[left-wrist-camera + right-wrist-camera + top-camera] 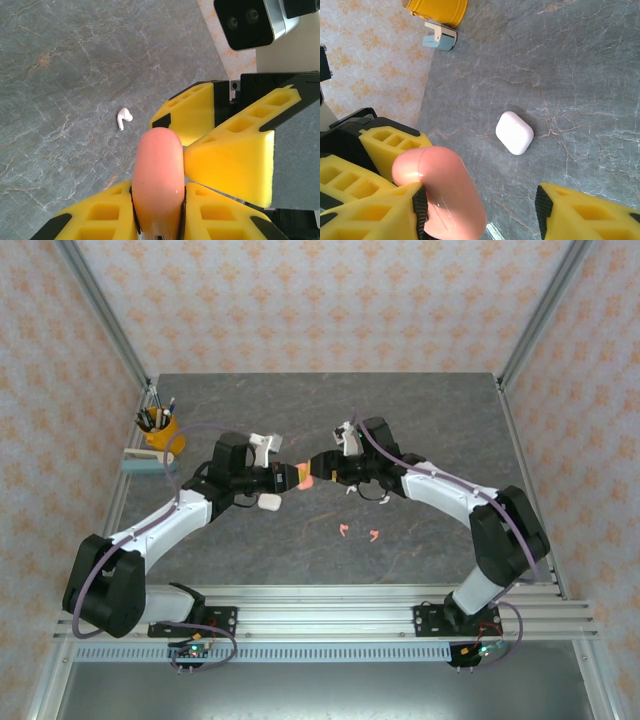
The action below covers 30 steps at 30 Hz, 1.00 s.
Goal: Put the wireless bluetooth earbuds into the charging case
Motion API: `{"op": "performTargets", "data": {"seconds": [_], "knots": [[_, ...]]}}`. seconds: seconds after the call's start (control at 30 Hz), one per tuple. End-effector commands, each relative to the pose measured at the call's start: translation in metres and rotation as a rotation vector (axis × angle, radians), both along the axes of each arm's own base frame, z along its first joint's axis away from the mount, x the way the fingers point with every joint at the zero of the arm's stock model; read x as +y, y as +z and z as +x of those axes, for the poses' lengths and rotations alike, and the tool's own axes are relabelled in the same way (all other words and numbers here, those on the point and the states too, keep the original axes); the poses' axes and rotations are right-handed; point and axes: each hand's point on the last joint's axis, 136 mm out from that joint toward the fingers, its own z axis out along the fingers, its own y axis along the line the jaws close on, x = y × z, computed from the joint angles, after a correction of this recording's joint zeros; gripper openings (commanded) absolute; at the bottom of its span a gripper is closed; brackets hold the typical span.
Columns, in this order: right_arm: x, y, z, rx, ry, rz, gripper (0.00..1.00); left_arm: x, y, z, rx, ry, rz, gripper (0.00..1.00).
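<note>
Showing white earbud [124, 117] from left wrist; white case [514, 132] from right wrist.

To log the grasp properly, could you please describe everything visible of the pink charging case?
The pink charging case is a smooth, glossy, pebble-shaped shell, plastic by its look, apparently closed. It is clamped between the yellow foam jaws of the left gripper, rounded end sticking out. One jaw of the open right gripper rests against its side.

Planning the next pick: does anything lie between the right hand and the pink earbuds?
The white earbuds do: they lie on the table between the right hand and the pink earbuds. The left hand holds the pink case.
</note>
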Motion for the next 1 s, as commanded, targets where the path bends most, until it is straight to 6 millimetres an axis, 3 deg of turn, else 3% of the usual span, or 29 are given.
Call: {"op": "performTargets", "data": {"seconds": [0.0, 0.23, 0.37, 0.57, 0.8, 0.97], "knots": [[-0.017, -0.029, 0.014, 0.028, -0.07, -0.044, 0.58, -0.006, 0.045, 0.002, -0.12, -0.041, -0.054, 0.0], [-0.039, -0.038, 0.02, 0.057, -0.124, -0.061, 0.57, -0.005, 0.049, 0.002, -0.132, -0.038, -0.054, 0.0], [-0.044, -0.017, 0.014, 0.027, -0.119, -0.021, 0.56, -0.005, 0.047, 0.004, -0.131, -0.037, -0.054, 0.0], [-0.034, 0.02, -0.003, -0.007, -0.013, 0.082, 0.5, -0.009, 0.049, 0.005, -0.129, -0.054, -0.07, 0.0], [-0.025, 0.039, -0.014, -0.013, 0.084, 0.147, 0.37, -0.019, 0.065, 0.006, -0.139, -0.101, -0.133, 0.0], [-0.024, 0.049, -0.015, -0.027, 0.099, 0.158, 0.35, -0.022, 0.073, 0.008, -0.143, -0.116, -0.148, 0.0]]}}
